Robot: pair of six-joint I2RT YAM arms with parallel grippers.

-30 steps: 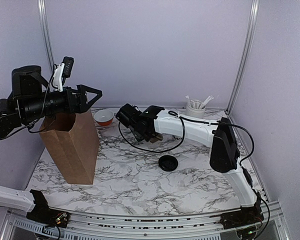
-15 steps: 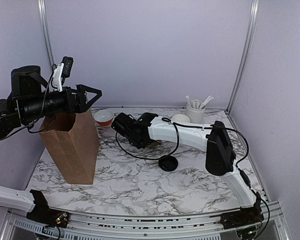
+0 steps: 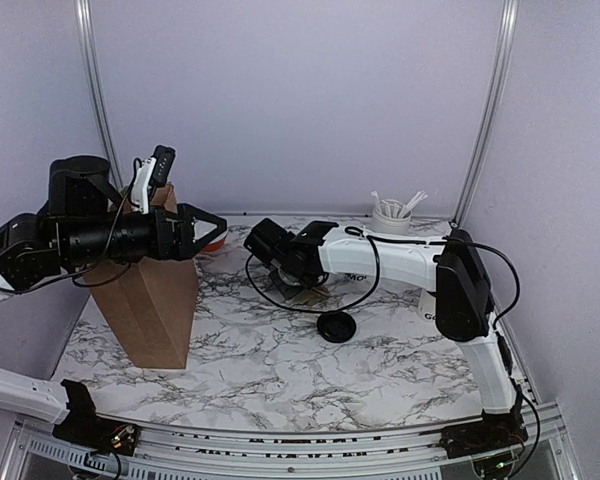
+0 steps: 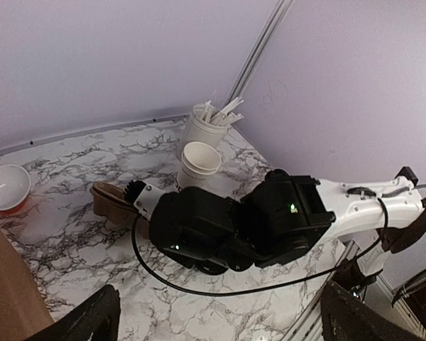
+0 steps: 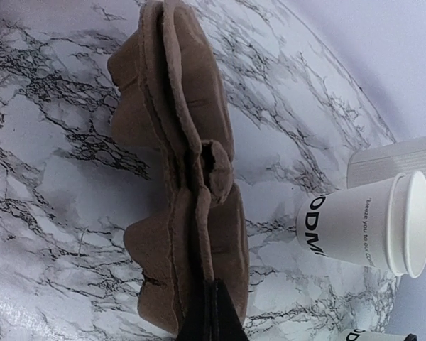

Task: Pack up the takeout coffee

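Right gripper point(image 5: 211, 307): clamps shut on middle ridge of brown carrier point(image 5: 177, 177). Paper cup point(image 5: 369, 224): stands upright near carrier's far side, untouched, closer to this arm. Black lid point(image 3: 336, 326): lies flat, apart. Left gripper point(image 3: 205, 235): gapes open beside bag point(image 3: 155, 300).

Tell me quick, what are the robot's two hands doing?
Left gripper: open, holding nothing.
Right gripper: shut on the brown moulded-pulp cup carrier.
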